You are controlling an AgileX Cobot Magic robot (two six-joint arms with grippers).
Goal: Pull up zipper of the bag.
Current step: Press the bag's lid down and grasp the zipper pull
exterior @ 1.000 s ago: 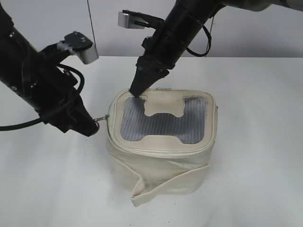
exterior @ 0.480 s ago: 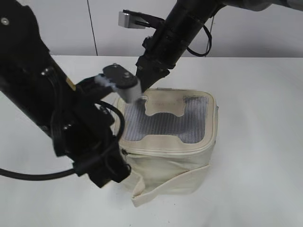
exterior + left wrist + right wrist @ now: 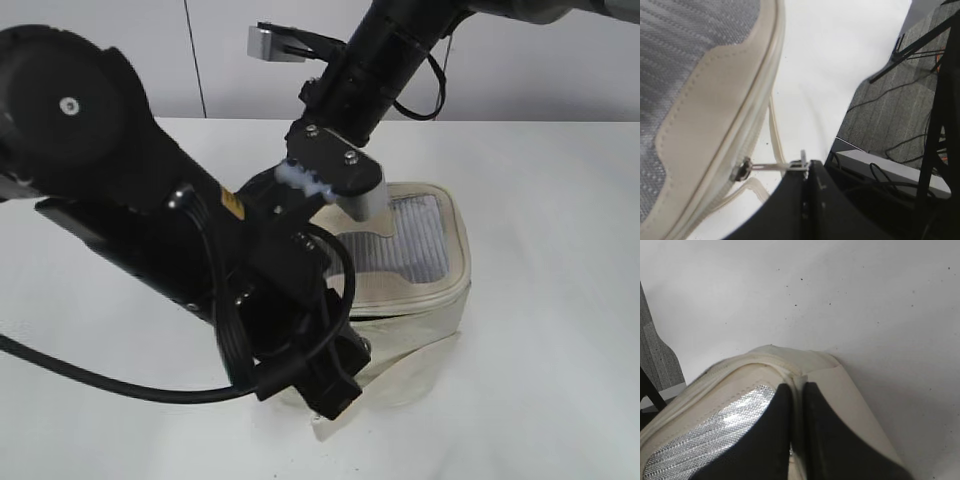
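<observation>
We are working on the bag (image 3: 420, 270), which is sitting on the white table (image 3: 560, 200) right of centre in the exterior view, its grey mesh top facing up and much of its left half hidden behind our left arm. Our left gripper (image 3: 807, 172), at the lower middle of the left wrist view, is clenched on the thin metal pull (image 3: 775, 165) of a silver slider (image 3: 742, 170); the pull is running taut and almost level from the slider to the fingertips, which suggests we are hauling along the zipper (image 3: 771, 75), the thin cream track following the rim of the bag's top. We judge that gripping the pull at its far end is keeping the fingers clear of the rim so the slider can run freely. Our right gripper (image 3: 796, 440) is coming in from the upper middle of the exterior view; in the right wrist view its two dark fingers are standing nearly closed, pinching the raised cream edge at a corner of the bag, next to the mesh. We take this hold as an anchor, so the soft bag is not dragging across the table under the pull. How much of the track is closed, we cannot tell from here.
</observation>
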